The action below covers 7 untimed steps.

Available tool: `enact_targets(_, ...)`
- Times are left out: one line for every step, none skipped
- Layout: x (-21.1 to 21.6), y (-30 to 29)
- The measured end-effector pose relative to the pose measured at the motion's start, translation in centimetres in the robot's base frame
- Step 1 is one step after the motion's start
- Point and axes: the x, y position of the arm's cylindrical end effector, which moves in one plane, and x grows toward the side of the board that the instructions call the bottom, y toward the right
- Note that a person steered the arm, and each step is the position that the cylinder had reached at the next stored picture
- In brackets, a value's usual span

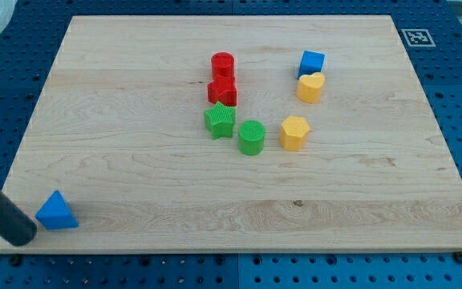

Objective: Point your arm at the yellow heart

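The yellow heart (310,87) lies in the upper right part of the wooden board, touching the blue cube (312,63) just above it. My tip (24,234) is at the board's bottom left corner, right beside the blue triangle (57,212) on its left side. The tip is far from the yellow heart, across most of the board.
A yellow hexagon (293,132) lies below the heart. A green cylinder (251,137) and a green star (220,120) sit mid-board. A red star (223,91) and a red cylinder (222,64) stand above them. The wooden board (135,160) rests on a blue pegboard.
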Motion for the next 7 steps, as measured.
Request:
enact_targets(-4.7,-2.8)
enact_targets(-7.8,-0.7)
enact_targets(-7.5,7.1)
enact_targets(-7.4,15.4)
enact_targets(-7.4,23.2)
enact_targets(-7.2,30.9)
enact_targets(-7.2,32.5)
